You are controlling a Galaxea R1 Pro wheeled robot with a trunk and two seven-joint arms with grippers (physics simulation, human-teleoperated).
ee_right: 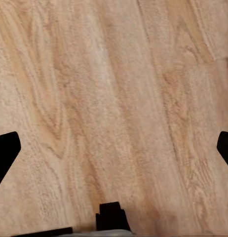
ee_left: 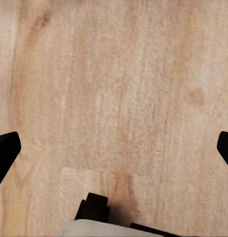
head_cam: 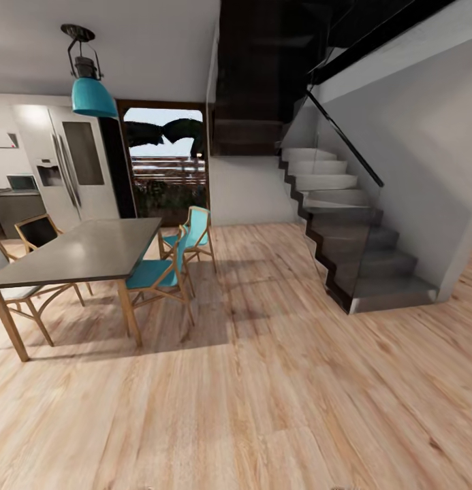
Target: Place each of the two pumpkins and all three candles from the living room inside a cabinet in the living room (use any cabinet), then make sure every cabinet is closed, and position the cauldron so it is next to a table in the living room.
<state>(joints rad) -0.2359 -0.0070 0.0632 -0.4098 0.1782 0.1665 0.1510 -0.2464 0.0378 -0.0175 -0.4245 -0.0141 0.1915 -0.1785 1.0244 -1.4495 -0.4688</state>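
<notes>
The pumpkins, candles, cabinet, cauldron and low table are out of view. My left gripper point(ee_left: 114, 150) hangs over bare wooden floor point(ee_left: 119, 89); its two black fingertips point(ee_left: 5, 150) stand far apart at the frame's sides, open, with nothing between them. My right gripper point(ee_right: 114, 150) is open the same way, its dark fingertips point(ee_right: 5, 153) wide apart above the plank floor point(ee_right: 114, 98), holding nothing.
A tall dark dining table point(head_cam: 86, 252) with wooden legs stands at the left, with teal-seated chairs point(head_cam: 161, 272) around it. A grey staircase point(head_cam: 351, 231) with a glass rail rises at the right. A fridge point(head_cam: 69, 163) and a glass door point(head_cam: 169, 163) are at the back. Wooden floor point(head_cam: 276, 381) stretches ahead.
</notes>
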